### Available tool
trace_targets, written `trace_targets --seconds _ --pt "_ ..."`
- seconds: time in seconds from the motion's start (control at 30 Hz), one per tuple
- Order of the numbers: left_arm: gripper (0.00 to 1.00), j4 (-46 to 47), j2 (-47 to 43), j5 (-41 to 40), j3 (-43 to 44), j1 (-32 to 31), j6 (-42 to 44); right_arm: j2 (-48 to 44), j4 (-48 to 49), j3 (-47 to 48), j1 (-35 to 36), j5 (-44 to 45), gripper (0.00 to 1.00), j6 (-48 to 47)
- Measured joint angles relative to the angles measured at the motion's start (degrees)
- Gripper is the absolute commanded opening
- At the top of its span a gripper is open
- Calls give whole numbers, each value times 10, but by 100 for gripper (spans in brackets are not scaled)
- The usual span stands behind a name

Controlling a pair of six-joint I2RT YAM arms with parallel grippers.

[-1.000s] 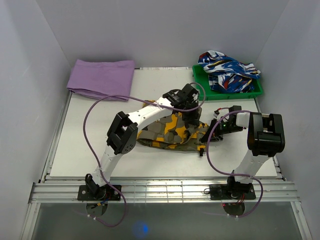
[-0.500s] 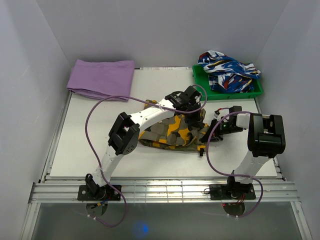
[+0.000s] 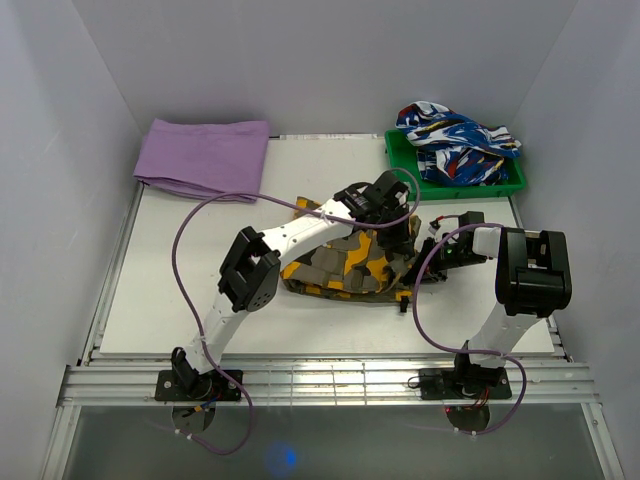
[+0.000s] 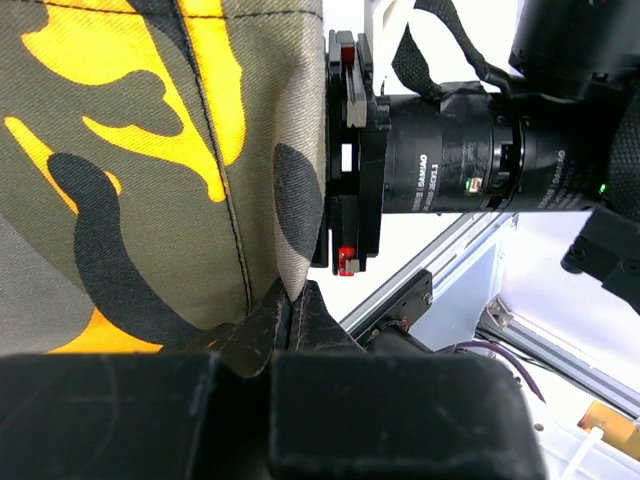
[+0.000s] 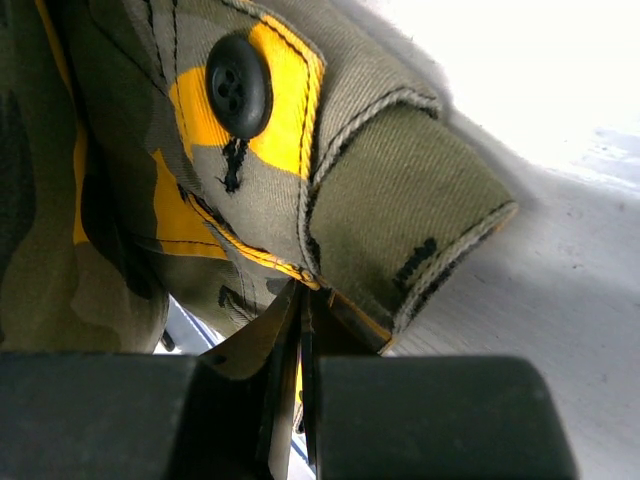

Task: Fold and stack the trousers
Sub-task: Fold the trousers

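Lying bunched in the middle of the table (image 3: 170, 300), a little right of centre, the trousers (image 3: 340, 265) are showing their olive, orange and black patches. The left arm is reaching across from its base at the near left. The left gripper (image 3: 398, 235) is pointing down onto the right end of the heap. Seen from its own wrist, its jaws are pressing together on a fold of the camouflage cloth just beside a stitched seam (image 4: 232, 200), so it is pinching the trousers.

The right gripper (image 3: 418, 265) is pointing left from the right side of the table and meeting that same right end of the heap, just beside the left one. From its wrist, its jaws are squeezing tight on an edge of the fabric, just below a folded tab (image 5: 400, 200) and a black button (image 5: 238, 85). It too is pinching the trousers. From the left wrist, the right arm's black body is sitting hard against the edge of the cloth.

A purple cloth (image 3: 205, 158) is lying folded flat at the far left corner. At the far right a green tray (image 3: 510, 182) is holding a crumpled blue, white and red garment (image 3: 455, 140). Both are sitting well apart from the trousers.
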Motion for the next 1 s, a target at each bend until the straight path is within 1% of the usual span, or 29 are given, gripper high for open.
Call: trace_targets --seconds 0.1,0.13,0.17,0.27,0.3,0.33,0.37,0.43,0.5,0.57,0.6,0.73,0.77,0.8,0.87,0.97,1.0 --pt "0 6 7 0 1 0 -3 -1 0 0 0 2 8 1" --pt "2 9 11 0 1 0 -4 -1 0 0 0 2 8 1" --pt "7 11 16 0 2 0 -4 -1 0 0 0 2 8 2" --pt "25 18 34 1 5 0 -5 -2 0 0 0 3 8 1" --pt "27 19 38 2 5 0 -5 -2 0 0 0 3 8 1" --pt "30 21 43 3 5 0 -6 -2 0 0 0 3 11 1" --pt "40 21 46 4 5 0 -6 -3 -1 0 0 3 13 1" --pt "46 21 47 7 4 0 -5 -3 -5 1 -2 4 14 -1" --pt "48 24 46 10 4 0 -5 -3 -18 9 -10 10 16 -6" --pt "55 24 46 13 0 2 -4 -4 -36 20 -25 23 16 -17" --pt "62 23 46 14 -1 4 -3 -5 -49 28 -38 33 16 -26" --pt "64 20 45 23 -1 12 7 -21 -99 70 -94 93 15 -75" --pt "66 19 44 26 -1 16 10 -23 -112 83 -105 105 15 -87" --pt "70 17 42 29 -1 21 15 -24 -131 98 -116 113 15 -100" --pt "72 9 36 34 -1 32 26 -24 -165 128 -130 124 15 -126" --pt "75 -4 20 47 -1 61 54 -24 -212 167 -134 129 20 -161" --pt "79 -8 13 55 -1 72 65 -25 -225 177 -134 129 24 -173"
